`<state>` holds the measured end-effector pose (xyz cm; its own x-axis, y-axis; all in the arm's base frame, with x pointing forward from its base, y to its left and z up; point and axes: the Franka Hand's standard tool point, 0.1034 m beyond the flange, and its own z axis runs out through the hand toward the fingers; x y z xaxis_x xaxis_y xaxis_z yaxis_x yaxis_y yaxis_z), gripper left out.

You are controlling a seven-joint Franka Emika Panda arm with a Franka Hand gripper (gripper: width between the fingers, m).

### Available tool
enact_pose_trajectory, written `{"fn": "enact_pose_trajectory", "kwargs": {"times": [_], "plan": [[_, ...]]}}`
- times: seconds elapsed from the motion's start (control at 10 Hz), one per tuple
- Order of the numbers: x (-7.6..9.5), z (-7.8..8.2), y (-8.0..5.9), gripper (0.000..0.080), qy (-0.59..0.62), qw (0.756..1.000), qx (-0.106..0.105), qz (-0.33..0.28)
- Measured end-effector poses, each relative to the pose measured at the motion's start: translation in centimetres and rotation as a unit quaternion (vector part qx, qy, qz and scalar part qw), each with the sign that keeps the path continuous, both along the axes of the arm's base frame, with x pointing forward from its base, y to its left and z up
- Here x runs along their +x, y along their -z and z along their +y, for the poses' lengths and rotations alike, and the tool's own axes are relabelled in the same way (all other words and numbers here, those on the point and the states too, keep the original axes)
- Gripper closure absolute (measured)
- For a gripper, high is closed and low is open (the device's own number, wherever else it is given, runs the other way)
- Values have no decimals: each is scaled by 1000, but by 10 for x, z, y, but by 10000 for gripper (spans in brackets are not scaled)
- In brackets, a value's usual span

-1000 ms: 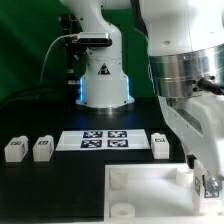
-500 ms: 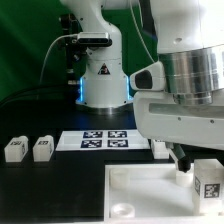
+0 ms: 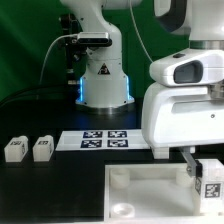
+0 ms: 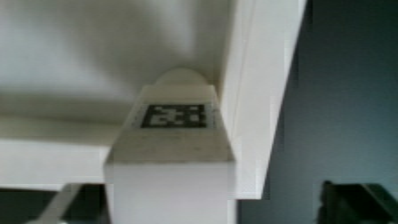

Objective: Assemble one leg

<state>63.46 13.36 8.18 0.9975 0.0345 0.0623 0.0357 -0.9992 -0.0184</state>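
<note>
A white leg (image 3: 211, 176) with a square marker tag facing the camera stands upright at the corner of the white plate (image 3: 140, 185) on the exterior view's right. My gripper (image 3: 205, 168) is down around it. In the wrist view the leg (image 4: 173, 160) fills the middle, its tapered end against the plate (image 4: 89, 60). One dark finger (image 4: 71, 205) lies right beside the leg. The other finger (image 4: 352, 200) stands clear of it with a dark gap between. The jaws are open wider than the leg.
Two more white legs (image 3: 14, 149) (image 3: 42, 148) lie at the exterior view's left. The marker board (image 3: 105, 139) lies behind the plate, before the robot base (image 3: 102, 80). My arm's bulk (image 3: 185, 90) hides the table on the exterior view's right.
My wrist has turned strongly and the arm's body now shows another side. The leg's tag still faces the same way. A leg seen by the marker board's end is now hidden behind my arm.
</note>
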Motion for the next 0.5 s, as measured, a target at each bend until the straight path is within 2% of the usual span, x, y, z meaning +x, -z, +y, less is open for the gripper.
{"fn": "enact_pose_trajectory", "kwargs": {"times": [0.1, 0.2, 0.4, 0.5], "plan": [[0, -1, 0, 423, -2, 1000, -1, 0], [1, -5, 0, 500, 30, 1000, 0, 0], [2, -8, 0, 500, 150, 989, 8, 1], [4, -12, 1, 500, 232, 973, 20, 2]]}}
